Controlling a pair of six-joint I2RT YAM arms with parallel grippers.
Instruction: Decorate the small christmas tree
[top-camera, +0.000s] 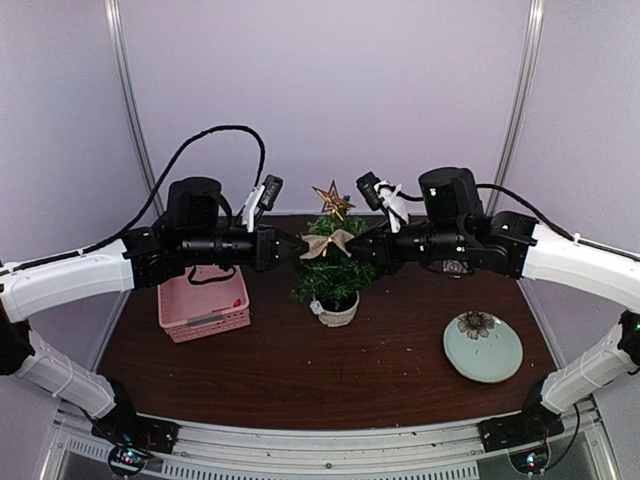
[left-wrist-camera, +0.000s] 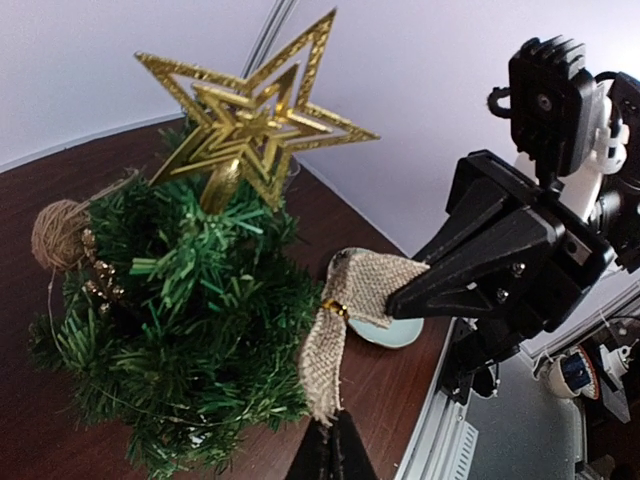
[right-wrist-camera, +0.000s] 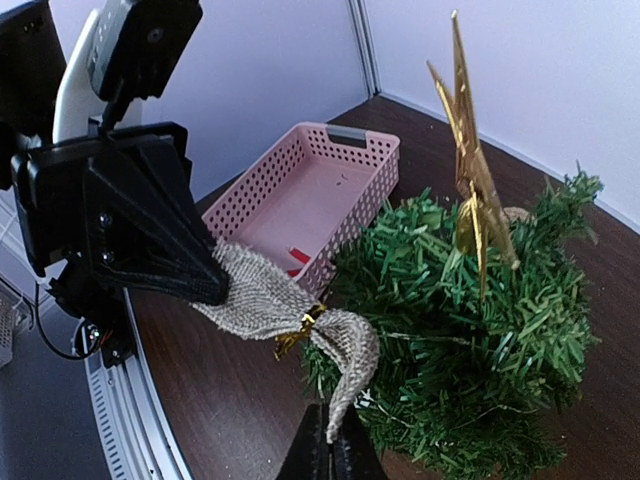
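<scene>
Tree: we are seeing the small christmas tree (top-camera: 332, 272) standing in its white pot in the middle of the counter (top-camera: 300, 370), between a pink basket (top-camera: 203, 305) and a green plate (top-camera: 483, 347).
Left hand: the left hand (top-camera: 303, 247) is pinching one tail of a burlap bow (top-camera: 328, 243), just beside the tree's upper branches on the near side.
Right hand: the right hand (top-camera: 357, 245) is pinching the other tail, facing the left one.
Left wrist only: we are finding a twine ball (left-wrist-camera: 58, 233) sitting in the branches below the gold star (left-wrist-camera: 250, 125).
Right wrist only: a small red item (right-wrist-camera: 297, 257) is lying inside the basket.
</scene>
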